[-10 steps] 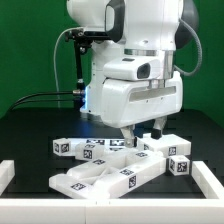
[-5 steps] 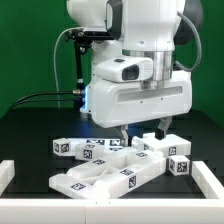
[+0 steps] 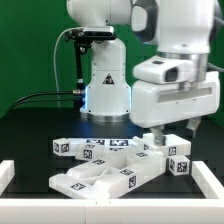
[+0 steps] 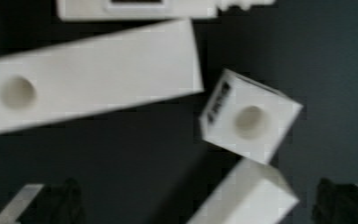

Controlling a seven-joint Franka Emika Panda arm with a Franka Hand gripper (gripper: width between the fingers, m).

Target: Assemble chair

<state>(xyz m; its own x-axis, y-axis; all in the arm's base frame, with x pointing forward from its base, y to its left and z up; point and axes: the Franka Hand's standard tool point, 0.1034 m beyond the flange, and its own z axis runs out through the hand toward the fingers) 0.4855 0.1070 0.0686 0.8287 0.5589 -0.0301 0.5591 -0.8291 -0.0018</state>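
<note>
The chair's white tagged pieces lie loose on the black table. In the exterior view a wide flat piece [image 3: 100,179] lies at the front, a small block [image 3: 64,148] sits toward the exterior view's left, and chunky blocks [image 3: 178,161] cluster on the exterior view's right. My gripper [image 3: 176,128] hangs open just above that right cluster and holds nothing. The wrist view shows a long piece with a hole [image 4: 87,75], a square block with a hole [image 4: 250,115] and a slanted white piece [image 4: 247,198] between my open fingers [image 4: 44,204].
Bare black table [image 3: 107,146] lies behind the pieces. A low white border [image 3: 110,212] frames the table's front and sides. The arm's base [image 3: 105,85] stands at the back with a black cable on the exterior view's left.
The arm has swung toward the exterior view's right, so the gripper is now over the right cluster. The jaws stayed open. No piece moved.
</note>
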